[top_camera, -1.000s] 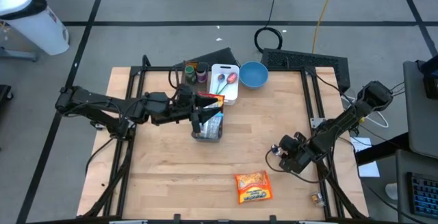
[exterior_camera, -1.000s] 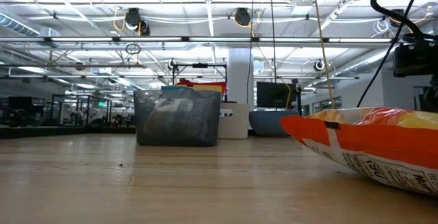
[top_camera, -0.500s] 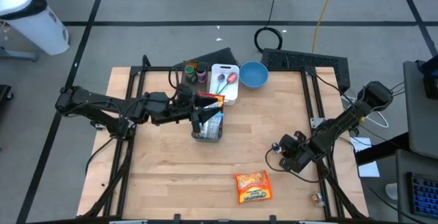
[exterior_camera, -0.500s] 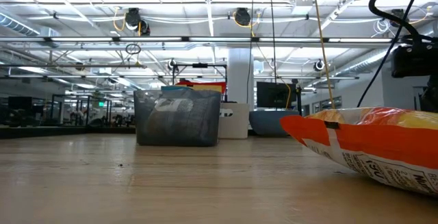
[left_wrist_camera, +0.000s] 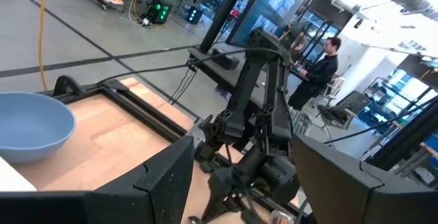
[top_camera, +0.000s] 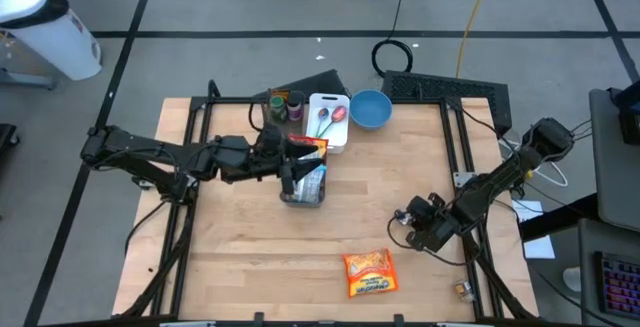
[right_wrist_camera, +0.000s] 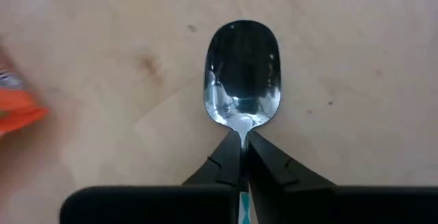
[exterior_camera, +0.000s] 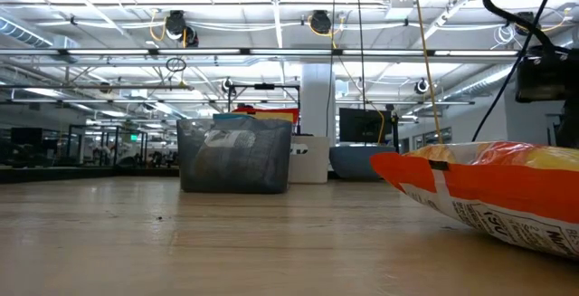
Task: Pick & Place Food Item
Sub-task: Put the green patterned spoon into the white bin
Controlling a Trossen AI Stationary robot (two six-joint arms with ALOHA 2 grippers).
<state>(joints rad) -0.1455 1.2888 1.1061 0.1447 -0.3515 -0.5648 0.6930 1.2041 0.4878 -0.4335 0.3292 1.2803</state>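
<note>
Spoon (right_wrist_camera: 242,73) clenched at its neck in my right fingers (right_wrist_camera: 233,159), low over the bench (right_wrist_camera: 356,59); left fingers (left_wrist_camera: 164,183) released; next I lift it clear

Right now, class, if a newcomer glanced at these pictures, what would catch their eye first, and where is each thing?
Most striking is the shiny metal spoon, its neck pinched in the shut right claw just above the wooden table. Next comes the bright orange snack bag lying flat near the table's front edge. Further back, the left claw hangs open over a grey mesh basket stuffed with packets.
</note>
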